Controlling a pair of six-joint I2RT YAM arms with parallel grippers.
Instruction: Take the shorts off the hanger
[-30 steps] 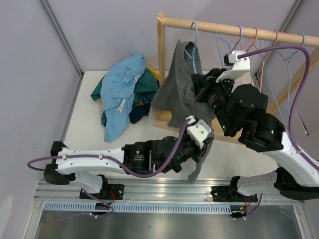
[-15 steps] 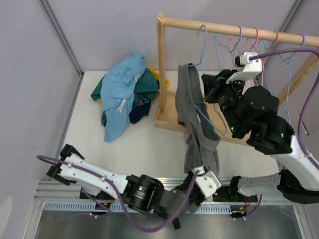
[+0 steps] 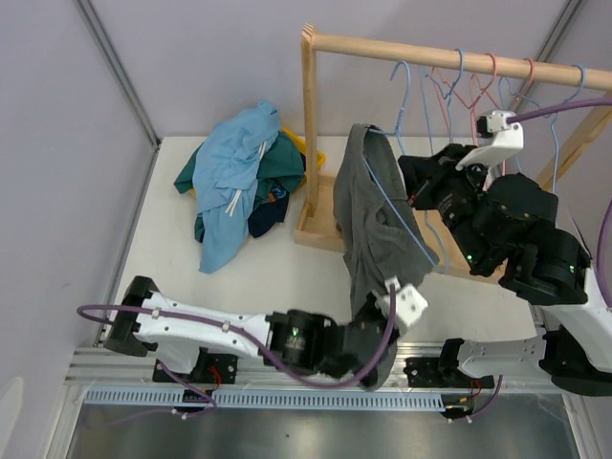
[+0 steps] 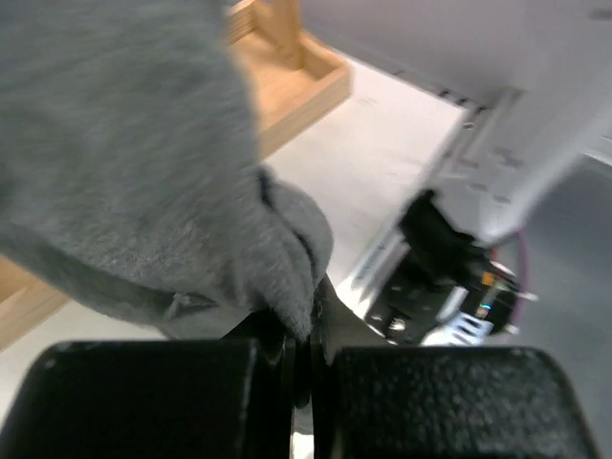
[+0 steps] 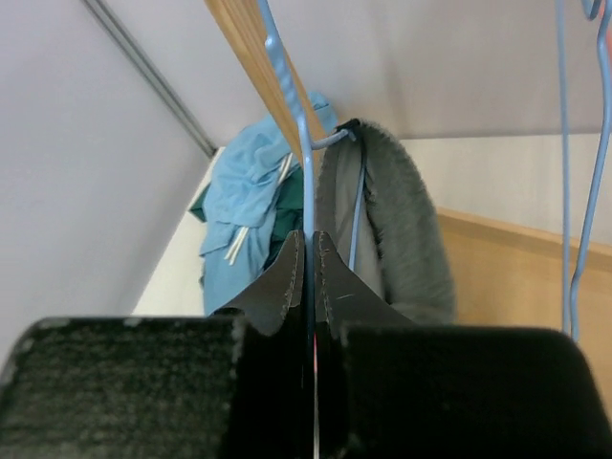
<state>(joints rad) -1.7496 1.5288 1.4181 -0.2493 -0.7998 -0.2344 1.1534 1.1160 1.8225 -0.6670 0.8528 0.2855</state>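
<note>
The grey shorts (image 3: 368, 206) hang stretched from a blue wire hanger (image 3: 399, 91) that is off the wooden rail (image 3: 449, 55), pulled down toward the table's near edge. My left gripper (image 3: 375, 325) is shut on the shorts' lower end; in the left wrist view the grey fabric (image 4: 143, 172) is pinched between the jaws (image 4: 304, 330). My right gripper (image 3: 413, 186) is shut on the blue hanger's wire (image 5: 292, 124) beside the shorts (image 5: 397, 225). The other shorts lie in a pile (image 3: 239, 177) at the back left, light blue on top, teal beneath.
The wooden rack's post (image 3: 309, 124) and base tray (image 3: 320, 229) stand mid-table. Several empty blue and pink hangers (image 3: 497, 86) hang further right on the rail. A metal rail (image 3: 287, 368) runs along the near edge.
My left gripper has pulled the shorts' lower end down and toward the near edge, stretching them. My right gripper and the hanger have shifted right.
</note>
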